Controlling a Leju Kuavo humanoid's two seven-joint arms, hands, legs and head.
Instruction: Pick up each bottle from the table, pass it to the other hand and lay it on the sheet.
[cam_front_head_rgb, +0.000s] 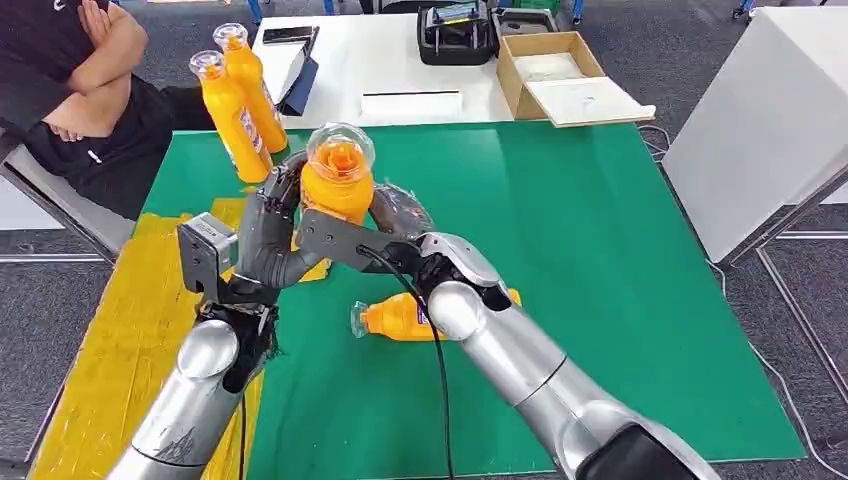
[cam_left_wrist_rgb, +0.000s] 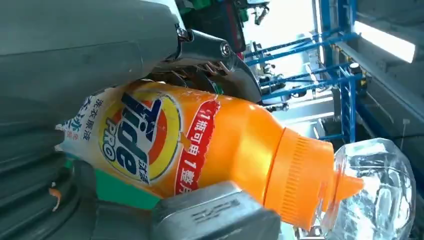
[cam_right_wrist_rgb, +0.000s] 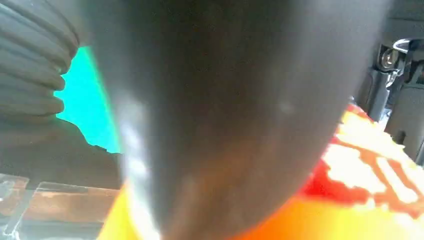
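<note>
Both the left hand (cam_front_head_rgb: 268, 225) and the right hand (cam_front_head_rgb: 395, 225) are wrapping their fingers around the orange bottle (cam_front_head_rgb: 337, 185) above the green table (cam_front_head_rgb: 600, 250), so it risks dropping if one lets go early.

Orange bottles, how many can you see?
4: two standing at the green mat's far left corner, one raised between both hands, one lying on the mat behind the right arm.

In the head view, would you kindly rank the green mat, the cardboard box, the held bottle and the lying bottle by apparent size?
1. Green mat
2. Cardboard box
3. Held bottle and lying bottle: unranked; the held one is nearer the camera, and an arm partly hides the lying one.
</note>
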